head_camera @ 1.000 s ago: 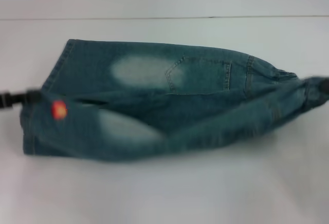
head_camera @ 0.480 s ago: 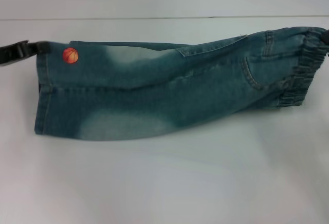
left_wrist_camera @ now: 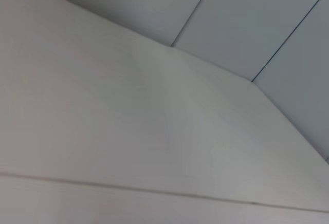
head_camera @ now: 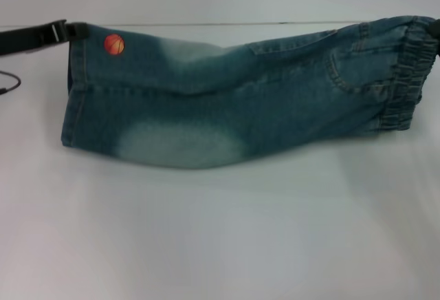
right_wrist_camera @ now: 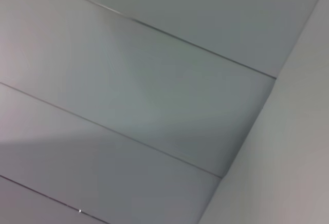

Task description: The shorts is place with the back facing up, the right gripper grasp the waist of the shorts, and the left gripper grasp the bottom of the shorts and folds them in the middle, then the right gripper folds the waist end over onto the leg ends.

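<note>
In the head view the shorts [head_camera: 234,100] hang folded lengthwise, stretched between my two grippers, their lower edge sagging toward the white table [head_camera: 220,245]. The left gripper [head_camera: 69,30] is shut on the upper corner of the leg hems [head_camera: 74,93], beside an orange basketball patch [head_camera: 114,44]. The gathered elastic waist [head_camera: 411,73] is on the right. Only a dark sliver of the right gripper [head_camera: 435,29] shows at the frame edge, holding the waist's top corner. Neither wrist view shows the shorts or any fingers.
A thin dark cable [head_camera: 8,81] loops at the left edge of the table. The table's far edge [head_camera: 206,23] meets a pale wall. Both wrist views show only pale panels with dark seams [left_wrist_camera: 195,8] [right_wrist_camera: 154,29].
Both grippers have risen and moved back, carrying the shorts. The near half has come over onto the far half, so the shorts are now doubled lengthwise and pulled taut.
</note>
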You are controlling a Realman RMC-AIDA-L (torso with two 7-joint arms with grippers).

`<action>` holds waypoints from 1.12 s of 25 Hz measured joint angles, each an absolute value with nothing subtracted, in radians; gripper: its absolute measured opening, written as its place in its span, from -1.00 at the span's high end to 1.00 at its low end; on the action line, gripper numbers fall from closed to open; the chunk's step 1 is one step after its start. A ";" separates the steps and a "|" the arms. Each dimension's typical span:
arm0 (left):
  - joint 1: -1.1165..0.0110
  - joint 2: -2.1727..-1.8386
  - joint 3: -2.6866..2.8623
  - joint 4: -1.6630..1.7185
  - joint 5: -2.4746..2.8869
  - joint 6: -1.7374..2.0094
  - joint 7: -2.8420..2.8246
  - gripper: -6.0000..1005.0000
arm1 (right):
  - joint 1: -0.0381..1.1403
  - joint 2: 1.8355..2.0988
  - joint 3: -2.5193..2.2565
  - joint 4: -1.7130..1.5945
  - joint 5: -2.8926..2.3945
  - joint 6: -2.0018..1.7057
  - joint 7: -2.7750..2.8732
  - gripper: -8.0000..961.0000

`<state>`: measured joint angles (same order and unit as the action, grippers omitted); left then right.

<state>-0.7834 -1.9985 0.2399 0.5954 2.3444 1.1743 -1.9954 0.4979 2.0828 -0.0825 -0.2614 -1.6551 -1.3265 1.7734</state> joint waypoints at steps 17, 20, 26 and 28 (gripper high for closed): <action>-0.824 -2.027 0.323 0.564 2.330 0.966 -1.986 0.96 | 0.523 2.086 -0.084 -0.182 -1.514 -1.205 1.635 0.81; -0.825 -2.053 0.361 0.565 2.299 0.900 -1.931 0.94 | 0.553 2.086 -0.086 -0.175 -1.509 -1.128 1.581 0.80; -0.828 -2.091 0.454 0.565 2.211 0.820 -1.841 0.86 | 0.597 2.086 -0.087 -0.164 -1.508 -1.009 1.523 0.76; -0.828 -2.099 0.488 0.568 2.197 0.803 -1.841 0.84 | 0.600 2.086 -0.092 -0.164 -1.514 -0.986 1.524 0.73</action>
<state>-0.8285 -2.0993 0.4877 0.5683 2.1972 0.8030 -1.8408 0.6003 2.0861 -0.0919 -0.1641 -1.5141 -0.9861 1.5239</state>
